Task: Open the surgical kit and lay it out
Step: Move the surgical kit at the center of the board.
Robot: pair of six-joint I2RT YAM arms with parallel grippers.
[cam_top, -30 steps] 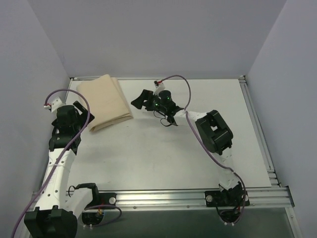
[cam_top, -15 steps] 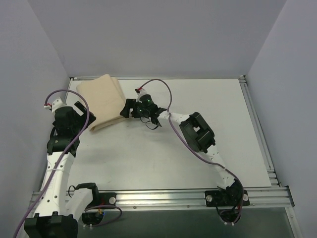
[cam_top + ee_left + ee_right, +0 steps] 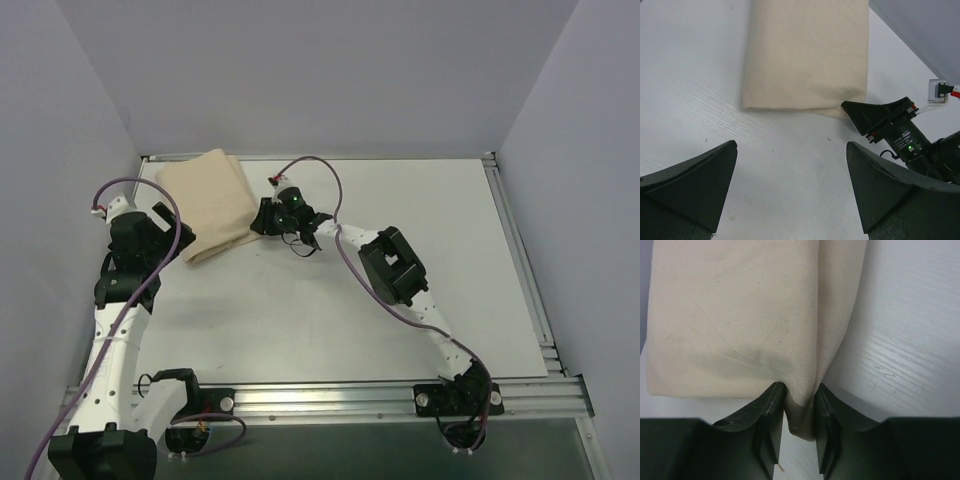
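Note:
The surgical kit shows as a folded beige cloth bundle (image 3: 205, 200) at the far left of the table. My right gripper (image 3: 258, 222) reaches across to its near right corner. In the right wrist view the gripper (image 3: 800, 392) is shut on a pinched fold of the cloth (image 3: 740, 315), which bulges between the two black fingers (image 3: 771, 405). My left gripper (image 3: 172, 230) hovers just off the bundle's near left edge. It stands wide open (image 3: 791, 147) over bare table, with the cloth (image 3: 805, 55) ahead of it and the right gripper (image 3: 880, 120) at the cloth's corner.
The white table (image 3: 330, 300) has a metal rail (image 3: 330, 398) along the near edge. Grey walls close in the left, back and right sides. The right arm's elbow (image 3: 395, 265) sits over the table's middle.
My right gripper moved left from the table's middle to the bundle's corner and closed on the cloth. The left arm barely shifted and stayed open.

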